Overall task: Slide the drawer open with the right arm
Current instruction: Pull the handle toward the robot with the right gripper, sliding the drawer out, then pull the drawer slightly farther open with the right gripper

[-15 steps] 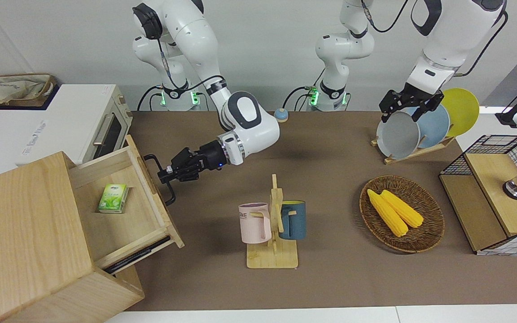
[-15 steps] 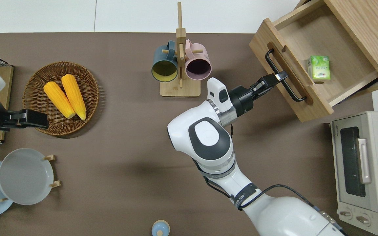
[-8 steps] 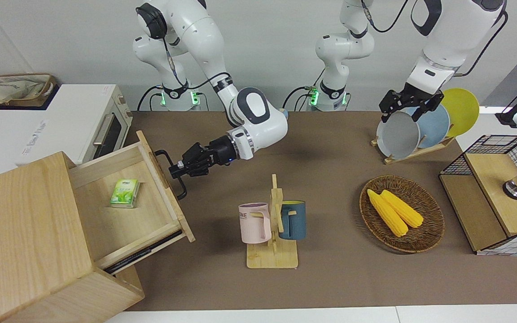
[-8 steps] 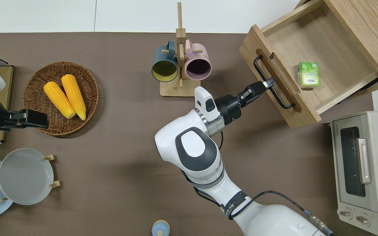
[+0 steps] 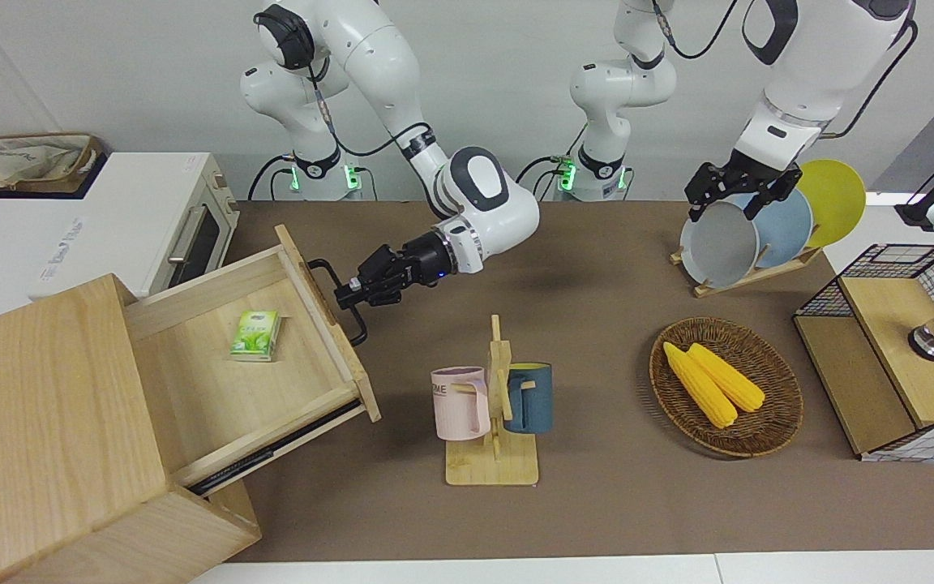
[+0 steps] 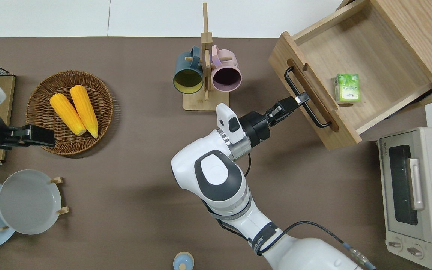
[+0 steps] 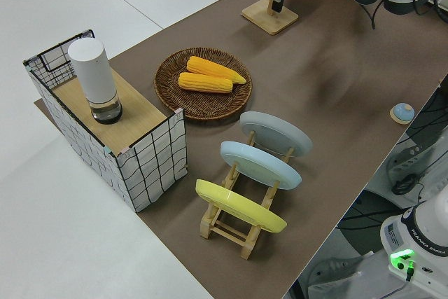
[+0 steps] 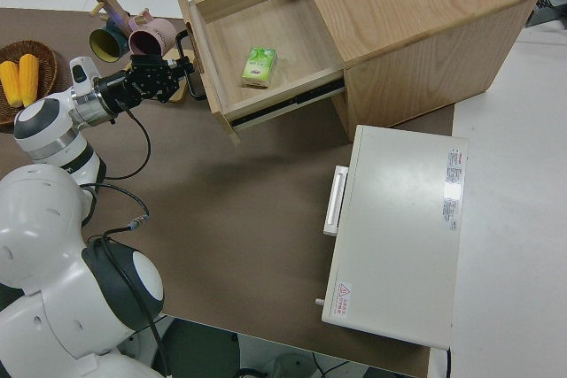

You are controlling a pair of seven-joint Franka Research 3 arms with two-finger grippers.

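Note:
The light-wood drawer (image 5: 216, 381) (image 6: 366, 48) (image 8: 266, 33) stands pulled far out of the pale wooden cabinet (image 5: 37, 422) (image 6: 422, 26) (image 8: 416, 15) at the right arm's end of the table. My right gripper (image 5: 347, 296) (image 6: 301, 98) (image 8: 177, 68) is shut on the drawer's black bar handle (image 5: 337, 304) (image 6: 306, 97) (image 8: 188, 66), about at its middle. A small green carton (image 5: 255, 335) (image 6: 347, 87) (image 8: 259, 67) lies flat inside the drawer. The left arm is parked, gripper (image 5: 736, 186) (image 6: 39, 135).
A wooden mug stand (image 5: 493, 422) (image 6: 205, 56) with a pink and a blue mug stands close to the drawer's front. A white toaster oven (image 5: 110, 219) (image 6: 414, 195) (image 8: 399, 227) sits nearer the robots than the cabinet. A wicker basket (image 6: 69, 112) holds corn; plates lean in a rack (image 7: 245, 194).
My right gripper drew back toward the table's middle with the handle in its grip, sliding the drawer farther out of the cabinet. The green carton rode along. The left arm stayed still.

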